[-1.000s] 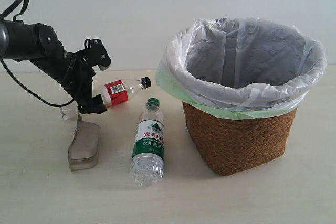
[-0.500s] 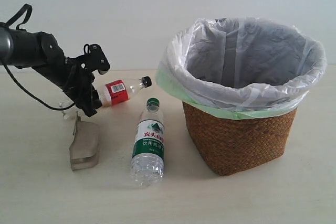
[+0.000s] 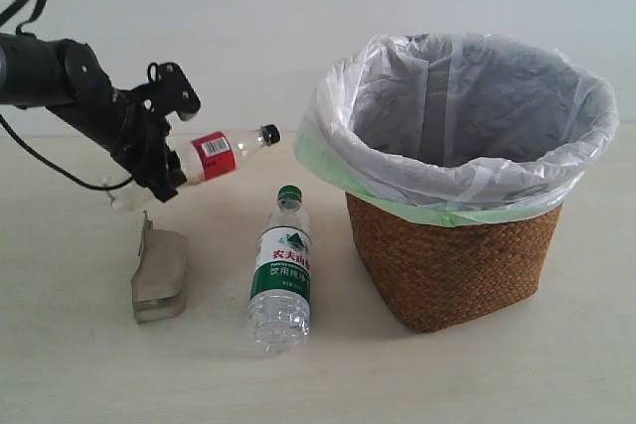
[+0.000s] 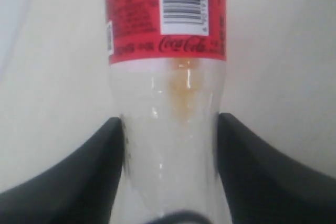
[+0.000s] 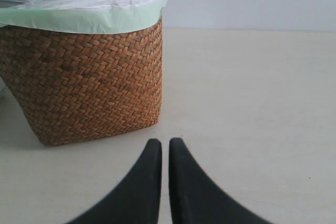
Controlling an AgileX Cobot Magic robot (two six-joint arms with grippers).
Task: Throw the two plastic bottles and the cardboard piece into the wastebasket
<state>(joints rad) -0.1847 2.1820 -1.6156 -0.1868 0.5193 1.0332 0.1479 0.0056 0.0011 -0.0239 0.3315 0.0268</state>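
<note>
Nearest the camera lay the green bottle [image 3: 281, 270] and cardboard [image 3: 161, 275]. Beyond, at nine o'clock from the basket [image 3: 447, 265], the left gripper [image 3: 169, 171] clamped the red bottle [image 3: 214, 154] by its base, aloft; held so, it could slip short of the rim. The right gripper [image 5: 164, 145] was closed, empty.

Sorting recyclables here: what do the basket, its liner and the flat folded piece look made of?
Basket: woven wicker, matte brown, herringbone weave shows. Liner: thin plastic film, translucent, crinkled. Folded piece: probably cardboard, dull grey-brown, creased.
</note>
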